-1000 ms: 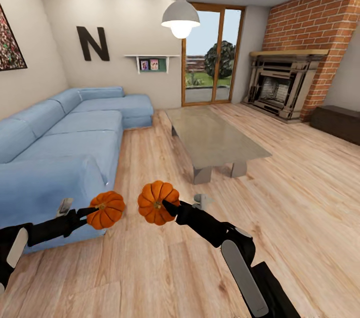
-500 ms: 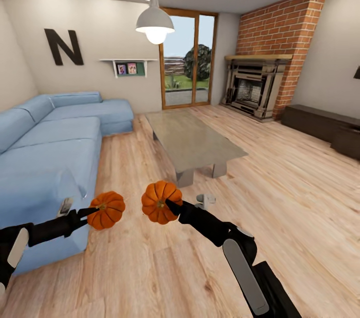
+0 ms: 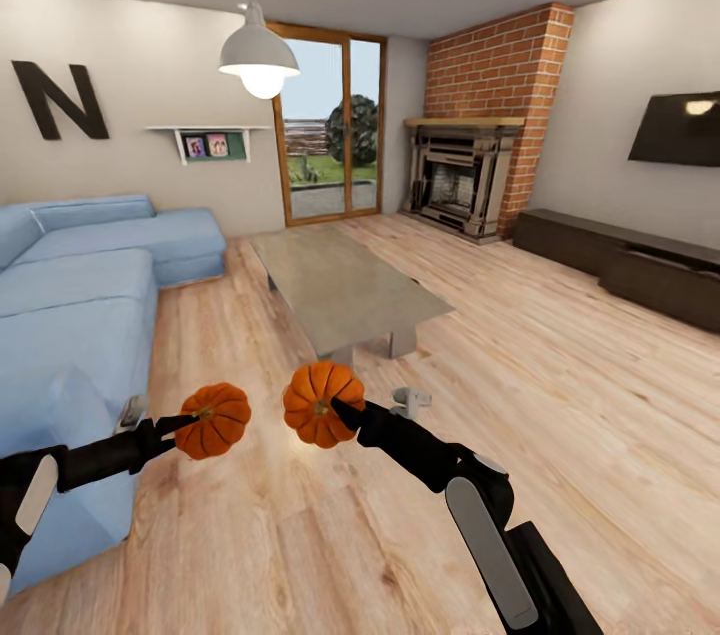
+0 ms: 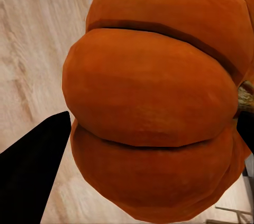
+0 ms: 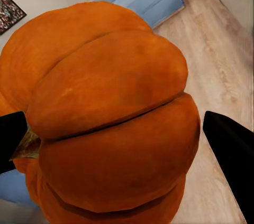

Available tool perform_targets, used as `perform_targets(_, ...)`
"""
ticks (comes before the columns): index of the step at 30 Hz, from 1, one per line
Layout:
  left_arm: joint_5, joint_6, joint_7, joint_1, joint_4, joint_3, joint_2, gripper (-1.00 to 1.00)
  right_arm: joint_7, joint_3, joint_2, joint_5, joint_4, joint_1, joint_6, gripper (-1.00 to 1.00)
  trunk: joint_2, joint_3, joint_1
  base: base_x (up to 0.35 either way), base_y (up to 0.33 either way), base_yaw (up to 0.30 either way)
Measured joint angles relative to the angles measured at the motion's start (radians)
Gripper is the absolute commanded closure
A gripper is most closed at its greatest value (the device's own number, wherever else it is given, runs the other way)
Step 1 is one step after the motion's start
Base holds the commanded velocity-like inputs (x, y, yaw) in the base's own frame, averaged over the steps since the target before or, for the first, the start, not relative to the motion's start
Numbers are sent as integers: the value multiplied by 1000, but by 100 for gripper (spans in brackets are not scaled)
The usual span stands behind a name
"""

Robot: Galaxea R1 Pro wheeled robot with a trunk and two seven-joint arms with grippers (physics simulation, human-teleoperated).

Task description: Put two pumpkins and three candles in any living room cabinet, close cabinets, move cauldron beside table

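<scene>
Two pumpkins were up in the air, left claw point(image 3: 183, 423) clamping one point(image 3: 214, 419), right claw point(image 3: 338, 409) the other point(image 3: 318, 403). The cabinet point(image 3: 640, 267) sat well off; a bumpy drive could've shaken either loose.

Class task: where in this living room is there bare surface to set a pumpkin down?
The coffee table top is bare. So is the wood floor between it and the low dark cabinet, whose flat top looks free. Both tools are occupied: left pumpkin, right pumpkin.
</scene>
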Motion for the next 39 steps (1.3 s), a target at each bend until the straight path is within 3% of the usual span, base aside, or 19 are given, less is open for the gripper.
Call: perform_targets(39,-1,-4,7,0,0,-8,-3,100,-2,-15,1,0,14,0,-3,100,273,156,-150,0,0,-266)
